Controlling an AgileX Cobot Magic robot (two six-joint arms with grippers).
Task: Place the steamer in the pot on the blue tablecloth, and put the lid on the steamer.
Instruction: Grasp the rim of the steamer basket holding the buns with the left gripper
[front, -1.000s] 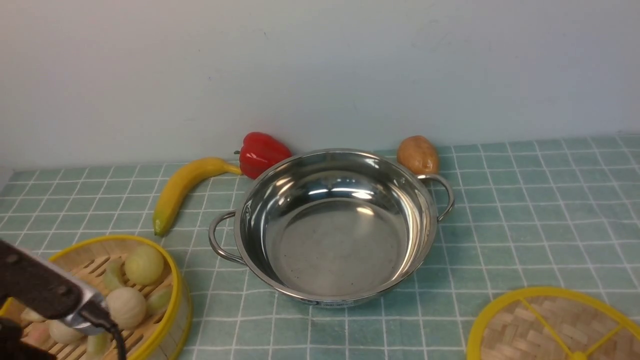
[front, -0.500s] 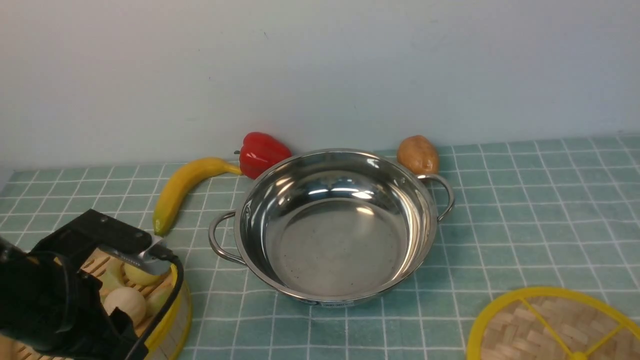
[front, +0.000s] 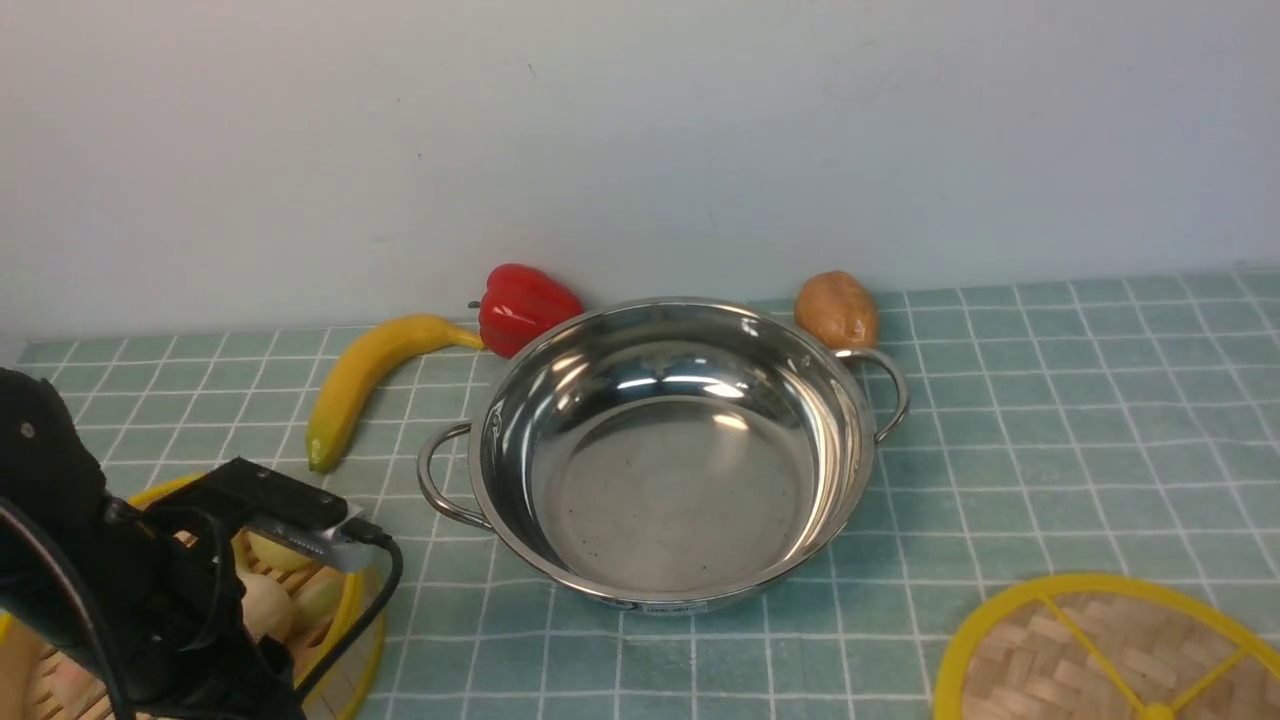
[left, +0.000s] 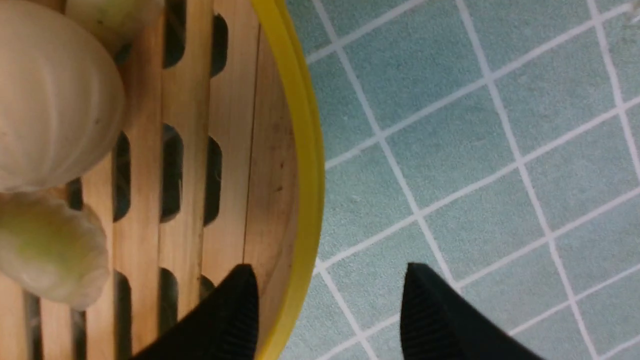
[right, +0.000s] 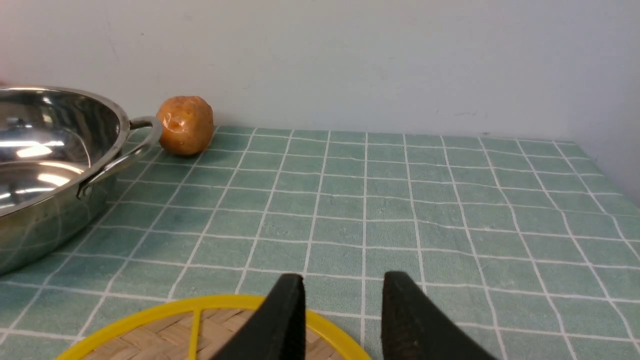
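The steamer, a yellow-rimmed bamboo basket with pale buns, sits at the near left on the blue tablecloth, largely hidden by my left arm. In the left wrist view my left gripper is open and straddles the steamer's rim: one finger over the slatted floor, the other over the cloth. The empty steel pot stands in the middle. The woven lid lies at the near right, cut off by the frame. My right gripper is open well above the table, short of the lid's far rim.
A banana and a red pepper lie behind the steamer, left of the pot. A potato sits by the pot's far right handle. A pale wall closes the back.
My left arm has swung in from the left edge, turned its wrist downward and dropped over the steamer's right rim. Pot, lid and steamer stay in place.
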